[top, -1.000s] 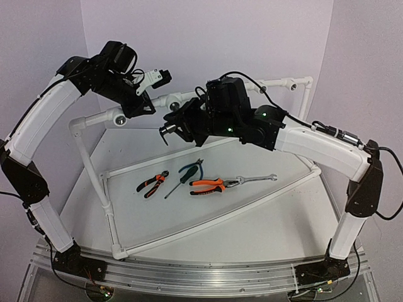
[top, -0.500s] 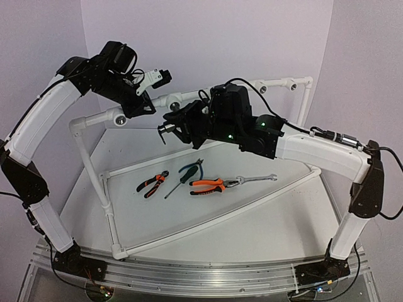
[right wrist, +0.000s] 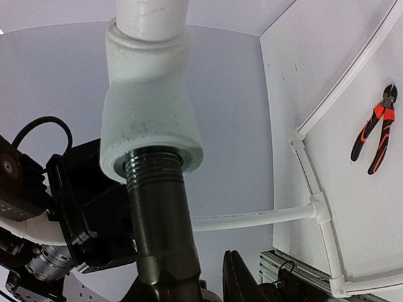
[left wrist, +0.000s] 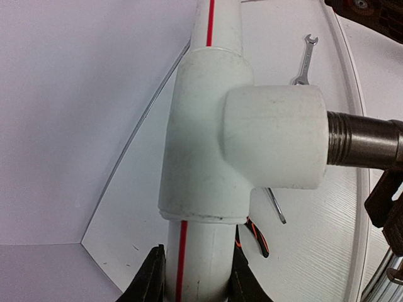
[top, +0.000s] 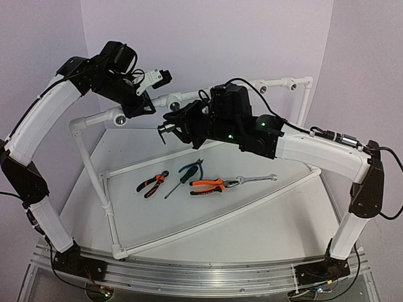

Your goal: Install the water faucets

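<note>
The left gripper point(left wrist: 198, 284) sits as it did a second ago, its two dark fingers point(left wrist: 153, 277) clamped on either side of a smooth white plastic pipe point(left wrist: 200, 264) marked with a thin red line. It grips just below a chunky white tee point(left wrist: 201, 138) whose skin is matte and faintly scuffed. From the tee's side socket, out to that gripper's right, a dark metal stub with fine threads projects: the faucet point(left wrist: 362, 139), its threads partly inside the socket. Beyond it on the white table point(left wrist: 315, 251) lies a slim steel wrench point(left wrist: 306, 58). The right arm's wrist and forearm have shifted a little since a second ago, with no visible change over the last half second. The right gripper point(right wrist: 189, 286) is closed on the faucet's round dark body, which runs straight up from between its fingers point(right wrist: 242, 280) into the tee's rim, threaded rings showing at the joint
</note>
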`<state>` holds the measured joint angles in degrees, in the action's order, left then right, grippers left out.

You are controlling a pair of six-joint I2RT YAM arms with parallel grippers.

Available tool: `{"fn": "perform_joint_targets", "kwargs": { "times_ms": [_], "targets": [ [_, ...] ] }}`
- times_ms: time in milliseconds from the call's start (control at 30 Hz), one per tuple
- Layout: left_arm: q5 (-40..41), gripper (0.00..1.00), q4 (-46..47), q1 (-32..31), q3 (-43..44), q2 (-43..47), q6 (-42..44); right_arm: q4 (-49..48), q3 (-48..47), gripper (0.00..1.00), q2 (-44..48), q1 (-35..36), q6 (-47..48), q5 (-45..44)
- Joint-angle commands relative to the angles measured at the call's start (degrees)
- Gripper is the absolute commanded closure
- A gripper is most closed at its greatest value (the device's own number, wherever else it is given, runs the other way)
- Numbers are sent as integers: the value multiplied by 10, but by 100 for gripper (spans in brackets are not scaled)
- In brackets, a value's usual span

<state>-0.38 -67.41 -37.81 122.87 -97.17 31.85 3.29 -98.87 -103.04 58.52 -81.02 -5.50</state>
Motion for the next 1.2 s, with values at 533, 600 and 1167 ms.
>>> {"fn": "perform_joint_targets", "kwargs": {
  "times_ms": [533,600,1167],
  "targets": [
    [-11,50,-39,-9,21,-9,-149,-99,-7,100,-8,-67,-70,-154],
    [-7,49,-39,-9,28,-8,-143,-98,-7,100,-8,-64,-68,-161],
    [-6,41,-44,-9,70,15,-120,-92,1,100,-19,-38,-79,-220]
  ]
}}
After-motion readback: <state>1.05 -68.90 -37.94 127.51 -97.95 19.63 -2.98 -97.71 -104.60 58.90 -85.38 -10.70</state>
